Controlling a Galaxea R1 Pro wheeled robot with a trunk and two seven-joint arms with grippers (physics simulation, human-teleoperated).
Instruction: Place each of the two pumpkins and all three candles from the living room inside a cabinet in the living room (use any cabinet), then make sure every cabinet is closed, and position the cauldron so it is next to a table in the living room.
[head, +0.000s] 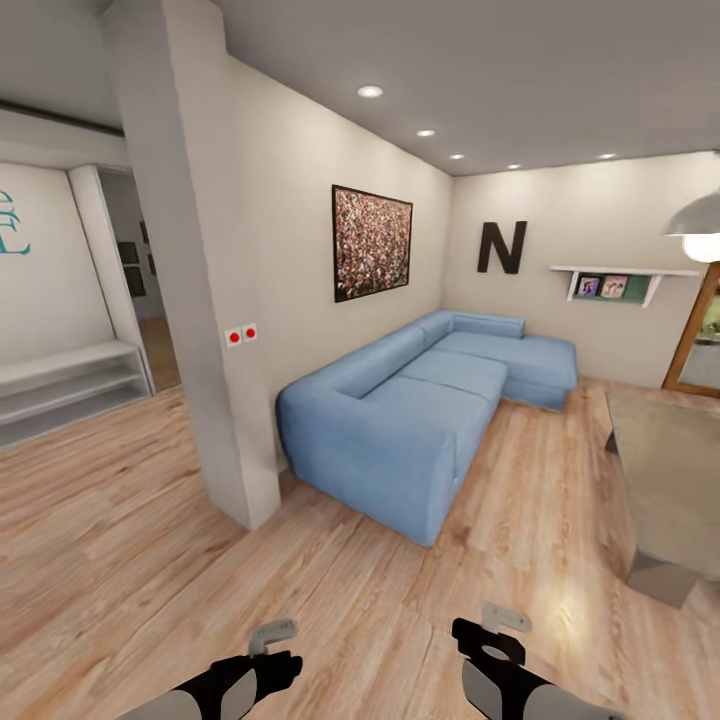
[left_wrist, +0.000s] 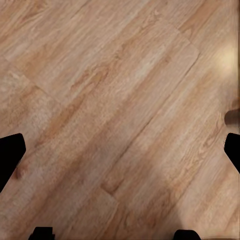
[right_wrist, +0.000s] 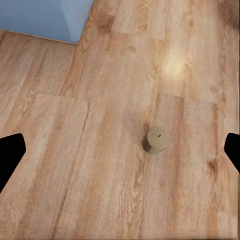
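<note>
At nine o'clock in the head view a low white shelf unit (head: 62, 388) sits against the far wall, under part of a teal letter. A thick white pillar (head: 190, 260) rises at about eleven o'clock, with two small red buttons (head: 241, 334) on its face. Past it, around twelve o'clock, a long blue corner sofa (head: 420, 410) runs along the wall beneath a dark framed picture (head: 371, 243) and a big black letter N (head: 501, 247). A white wall shelf (head: 618, 279) with small photos hangs at about two o'clock. At three o'clock the grey table (head: 668, 478) stands on the wooden floor (head: 120, 520), well apart from the sofa.

Down at seven o'clock the left gripper (head: 272, 640) hangs over bare planks; its wrist view shows the jaws spread wide with nothing between them. At five o'clock the right gripper (head: 500, 625) hangs likewise, jaws released and empty. Its wrist view looks down on one stubby grey-beige candle (right_wrist: 157, 139) standing upright on the floor, clear of both fingertips, near a blue corner of the sofa.
</note>
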